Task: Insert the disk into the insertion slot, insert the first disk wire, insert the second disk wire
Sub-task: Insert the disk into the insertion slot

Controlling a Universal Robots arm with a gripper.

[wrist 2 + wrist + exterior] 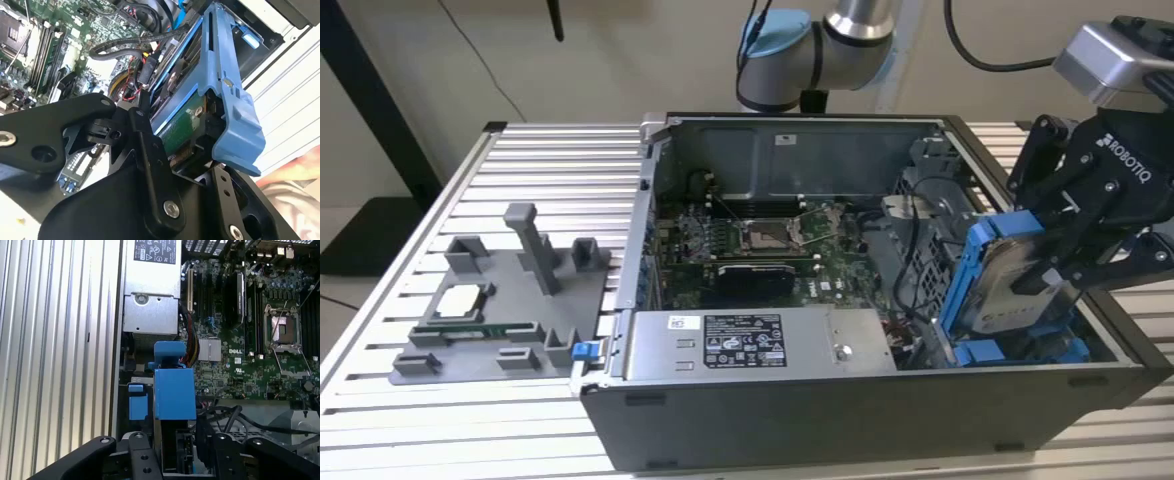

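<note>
Disk (1007, 285), in its blue caddy, hangs tilted with the gripper (1070, 262)'s jaws closed on it. Its lower end is at the insertion slot (991, 353), in the computer case (854, 420)'s corner near the worktop (454, 420) edge on the exterior view's right. It looks not yet seated, and neither wire appears plugged. The slot's floor and the wire ends are hidden.

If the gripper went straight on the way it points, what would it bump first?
Probably the slot, at its blue rails. The gripper holds the disk tilted, aimed down at them, though depth is hard to judge.
</note>
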